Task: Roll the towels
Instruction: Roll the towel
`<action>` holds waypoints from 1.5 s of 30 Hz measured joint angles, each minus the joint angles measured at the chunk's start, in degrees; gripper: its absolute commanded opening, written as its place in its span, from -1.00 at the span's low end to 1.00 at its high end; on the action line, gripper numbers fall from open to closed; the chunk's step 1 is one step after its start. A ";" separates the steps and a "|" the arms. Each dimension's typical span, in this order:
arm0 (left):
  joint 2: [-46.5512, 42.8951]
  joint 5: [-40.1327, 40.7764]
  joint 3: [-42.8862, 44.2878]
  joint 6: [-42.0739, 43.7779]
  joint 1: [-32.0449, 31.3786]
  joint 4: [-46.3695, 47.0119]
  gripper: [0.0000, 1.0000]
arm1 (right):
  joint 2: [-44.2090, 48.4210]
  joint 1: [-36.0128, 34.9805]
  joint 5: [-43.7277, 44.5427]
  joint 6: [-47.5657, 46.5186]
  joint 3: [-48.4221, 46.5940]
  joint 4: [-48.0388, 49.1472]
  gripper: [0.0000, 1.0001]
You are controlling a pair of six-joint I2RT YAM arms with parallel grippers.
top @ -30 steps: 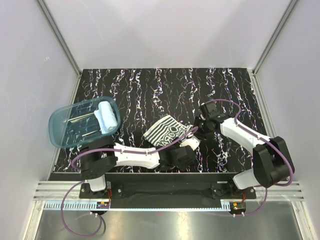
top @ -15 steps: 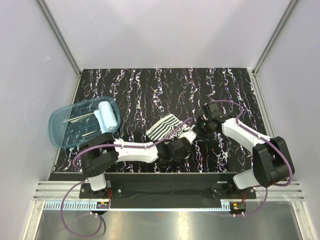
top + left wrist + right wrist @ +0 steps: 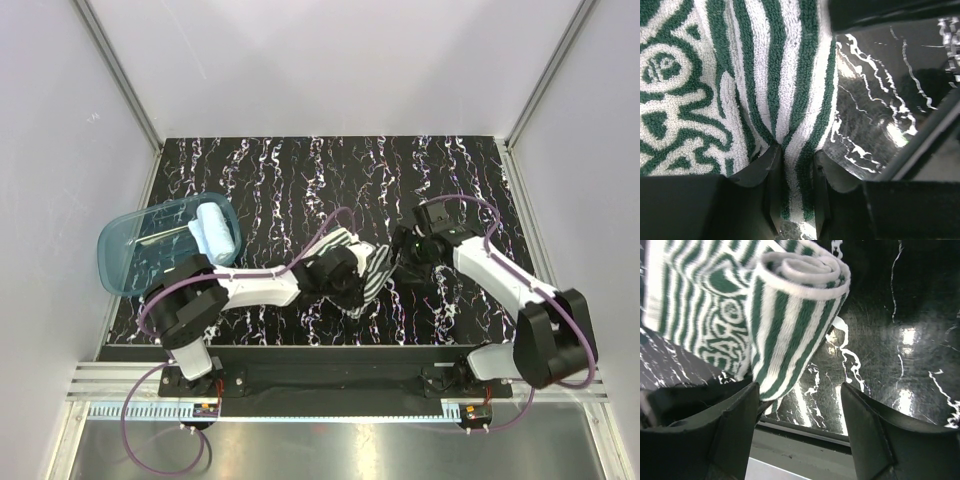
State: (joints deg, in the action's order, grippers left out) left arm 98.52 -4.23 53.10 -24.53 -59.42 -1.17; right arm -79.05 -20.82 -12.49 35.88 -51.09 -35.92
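Between the left gripper's (image 3: pixel 792 165) clenched jaws sits a fold of the striped towel (image 3: pixel 765 75); its rolled end lies just ahead of the right gripper (image 3: pixel 799 410), which is released. Rolling seems part done; next the roll needs turning onward over the flat remainder. From above, the left arm hides its grip.

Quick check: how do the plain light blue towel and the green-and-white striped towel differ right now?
Place: the plain light blue towel lies inside the translucent blue plastic tub; the green-and-white striped towel is on the black marbled table.
Handling: the left end effector pinches a fold of the striped towel; nothing touches the blue one.
Pattern: the blue towel is plain; the striped one also has a patterned patch.
Both are small soft cloths.
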 measured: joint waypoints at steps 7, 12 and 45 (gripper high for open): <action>0.00 -11.78 -0.28 -3.80 5.18 0.48 -0.76 | 12.07 0.04 0.66 0.68 0.09 1.03 0.52; 1.36 -21.90 -1.40 -8.39 10.05 3.04 -0.63 | 17.25 0.15 -2.62 2.21 3.72 6.49 0.52; 13.11 -47.63 -8.11 -28.17 22.03 28.72 -0.55 | -1.66 -0.31 -12.50 11.76 22.43 42.75 -0.35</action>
State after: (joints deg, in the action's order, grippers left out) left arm 111.63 -51.86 44.99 -52.71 -37.39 27.55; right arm -80.71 -21.12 -24.99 47.64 -28.67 6.83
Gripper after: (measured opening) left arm 0.274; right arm 0.493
